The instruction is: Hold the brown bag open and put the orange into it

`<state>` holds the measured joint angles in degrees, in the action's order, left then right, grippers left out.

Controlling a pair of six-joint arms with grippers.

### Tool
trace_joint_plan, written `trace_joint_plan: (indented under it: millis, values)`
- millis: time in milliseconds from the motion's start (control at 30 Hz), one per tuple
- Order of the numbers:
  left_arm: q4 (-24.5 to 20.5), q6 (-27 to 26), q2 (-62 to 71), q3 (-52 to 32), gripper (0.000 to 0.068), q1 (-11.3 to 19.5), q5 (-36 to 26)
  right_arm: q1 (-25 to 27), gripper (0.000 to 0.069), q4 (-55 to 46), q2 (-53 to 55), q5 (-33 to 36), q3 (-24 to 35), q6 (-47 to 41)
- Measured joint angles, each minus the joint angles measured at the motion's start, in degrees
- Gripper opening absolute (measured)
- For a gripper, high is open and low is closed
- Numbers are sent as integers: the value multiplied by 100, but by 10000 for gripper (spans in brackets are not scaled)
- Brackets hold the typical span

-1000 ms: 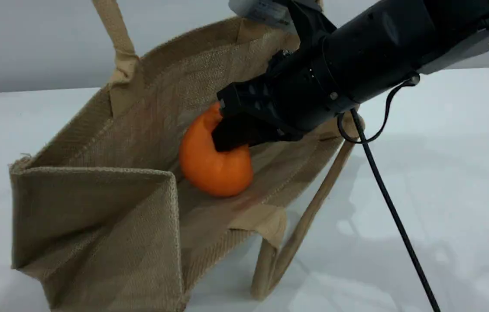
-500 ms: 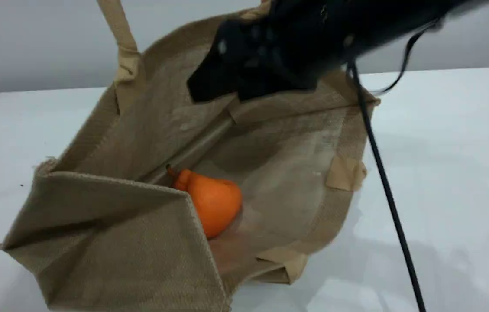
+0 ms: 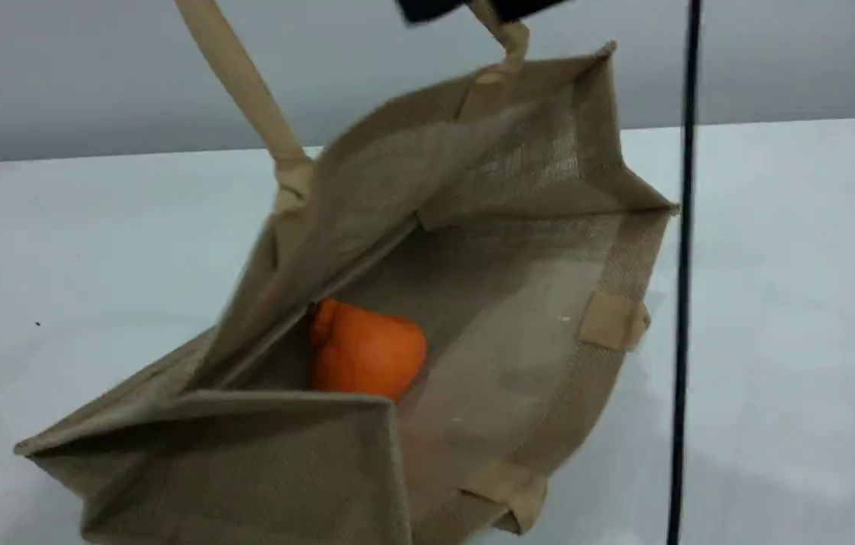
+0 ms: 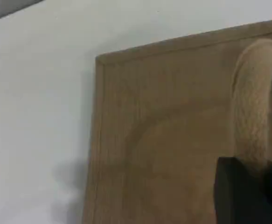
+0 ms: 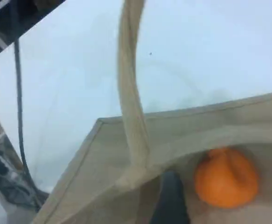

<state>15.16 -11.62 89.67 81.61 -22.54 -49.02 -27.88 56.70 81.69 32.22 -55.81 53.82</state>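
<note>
The brown bag [image 3: 518, 174] stands open on the table, its mouth facing the scene camera. Inside, the orange [image 3: 366, 352] lies free on the bag's floor against the folded near gusset, and the right wrist view also shows the orange [image 5: 226, 177]. One beige handle [image 3: 245, 83] is pulled taut upward out of frame. My left gripper [image 4: 254, 186] is shut on this handle [image 4: 252, 107] above the bag's outer wall. My right gripper [image 5: 170, 200] hovers above the bag's rim, open and holding nothing. Only one dark fingertip of it shows.
A black cable [image 3: 684, 303] hangs straight down at the bag's right side. Black arm parts [image 3: 427, 7] cross the top edge of the scene view. The bag's other handle is mostly hidden under it. White table [image 3: 791, 303] surrounds the bag.
My right gripper let go of the orange and rose out of the bag. The orange dropped to the bag's floor. The bag's far wall and handle base have moved down and rightward.
</note>
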Motion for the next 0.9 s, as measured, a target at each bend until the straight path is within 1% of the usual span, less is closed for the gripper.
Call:
trace_joint_plan:
  millis: [167,300,367,433,500,633,733,800,900]
  values:
    - [27,0,28,-683,94,0,421,0,489,-1089,-522,237,0,-1098]
    - [170,0,72,-1253,113,0,752,0,489,-2019,-846,644,0,-2024]
    - [199,5,72,-1533,128,0,1049,0,489,-2489,-1002,795,0,-2448]
    - [288,5,94,-1776,148,0,1266,0,489,-2890,-1191,975,0,-2891]
    - [468,0,171,-2006,176,0,1441,0,489,-3278,-1387,1138,0,-3265]
    - [532,-5,397,-2209,262,0,1632,0,489,-4064,-1816,1417,0,-3978]
    - [903,-176,584,-2209,342,0,1830,0,489,-4597,-2082,1618,0,-4471]
    - [1249,-503,685,-2209,393,0,1892,0,489,-4890,-2206,1797,0,-4760]
    - [1979,-1147,800,-2209,453,0,1885,0,489,-5134,-2294,2065,0,-5095]
